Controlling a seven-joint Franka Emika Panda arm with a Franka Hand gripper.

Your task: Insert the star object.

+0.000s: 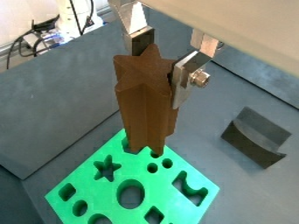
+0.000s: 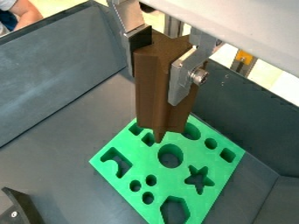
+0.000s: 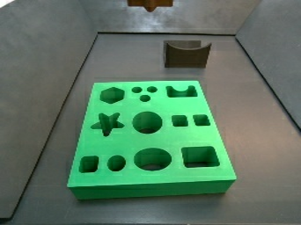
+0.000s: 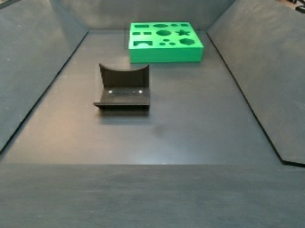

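Star object (image 1: pixel 142 101): tall brown ridged peg | claw (image 1: pixel 163 54) clamps it

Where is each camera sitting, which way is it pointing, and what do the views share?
Wrist view: on the wrist, looking down past the gripper, jaws shut on the star object, hanging over the green board; dark grey block aside.
Wrist view: same mount, opposite side; gripper, star object, board.
Side view: high beside the board, block beyond; only the star object's tip shows.
Side view: far end, block near, board far; no robot.
Shared: the board, everywhere.
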